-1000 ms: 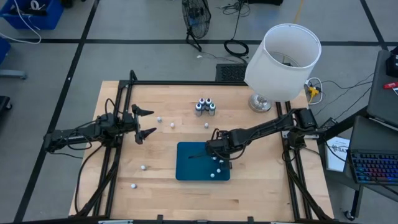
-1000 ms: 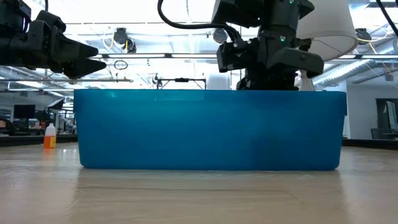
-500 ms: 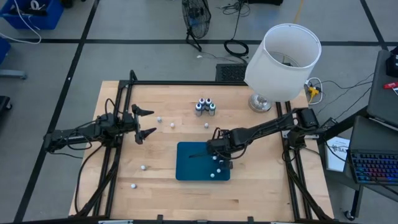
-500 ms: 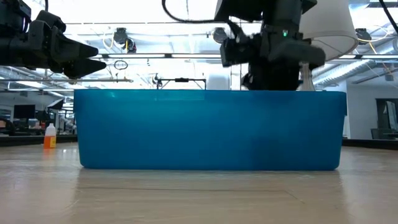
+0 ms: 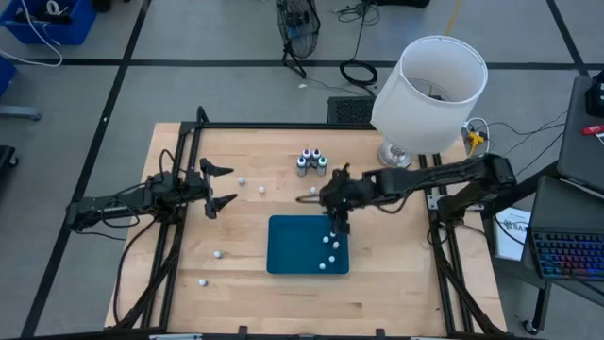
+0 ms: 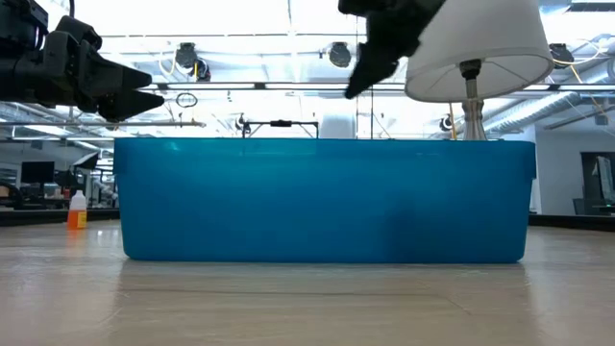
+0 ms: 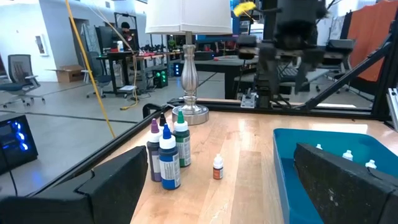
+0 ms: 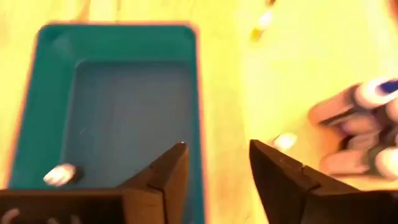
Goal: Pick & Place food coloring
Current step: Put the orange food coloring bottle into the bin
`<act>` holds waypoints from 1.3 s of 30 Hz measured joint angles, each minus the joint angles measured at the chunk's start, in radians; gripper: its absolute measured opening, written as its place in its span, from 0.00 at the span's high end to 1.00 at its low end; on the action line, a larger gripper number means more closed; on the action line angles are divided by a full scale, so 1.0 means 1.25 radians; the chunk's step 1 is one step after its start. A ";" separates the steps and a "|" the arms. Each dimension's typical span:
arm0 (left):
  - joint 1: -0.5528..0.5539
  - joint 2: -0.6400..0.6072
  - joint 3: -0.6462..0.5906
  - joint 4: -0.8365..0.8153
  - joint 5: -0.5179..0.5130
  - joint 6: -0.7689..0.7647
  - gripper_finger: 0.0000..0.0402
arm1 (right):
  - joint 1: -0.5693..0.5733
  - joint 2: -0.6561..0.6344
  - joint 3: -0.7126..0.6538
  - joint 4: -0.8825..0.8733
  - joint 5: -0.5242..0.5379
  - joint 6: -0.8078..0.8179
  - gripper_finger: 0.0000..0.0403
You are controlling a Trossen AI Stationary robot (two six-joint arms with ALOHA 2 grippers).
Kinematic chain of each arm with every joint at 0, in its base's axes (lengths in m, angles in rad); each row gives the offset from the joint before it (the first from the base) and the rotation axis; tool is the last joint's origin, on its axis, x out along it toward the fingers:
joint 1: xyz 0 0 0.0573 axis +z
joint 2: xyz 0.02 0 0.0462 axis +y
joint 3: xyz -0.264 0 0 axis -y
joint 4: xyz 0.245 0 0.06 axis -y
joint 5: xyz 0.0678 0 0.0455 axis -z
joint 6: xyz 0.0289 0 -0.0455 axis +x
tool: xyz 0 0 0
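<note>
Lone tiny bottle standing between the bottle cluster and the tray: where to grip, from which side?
Come straight down and close on the tiny bottle just under its white cap. It stands upright and narrow, apart from the cluster and the tray, so fingers likely fit on both sides.

slim black arms (image 5: 415,184), seemingly matte wedge fingers (image 8: 168,171).

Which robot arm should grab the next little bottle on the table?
Probably the right. Its open, empty tool hangs between the teal tray and a tiny bottle just beyond it. The left tool waits farther off by the table's left edge.
</note>
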 joint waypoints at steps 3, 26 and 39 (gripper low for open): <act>0.000 0.000 0.000 0.000 0.000 0.000 0.01 | -0.039 0.011 0.000 0.063 -0.005 -0.034 0.50; 0.000 0.000 0.000 0.000 0.000 0.000 0.01 | -0.197 0.290 0.000 0.142 -0.054 -0.142 0.44; 0.000 0.000 0.000 0.000 0.000 0.000 0.01 | -0.222 0.310 0.000 0.156 -0.071 -0.144 0.51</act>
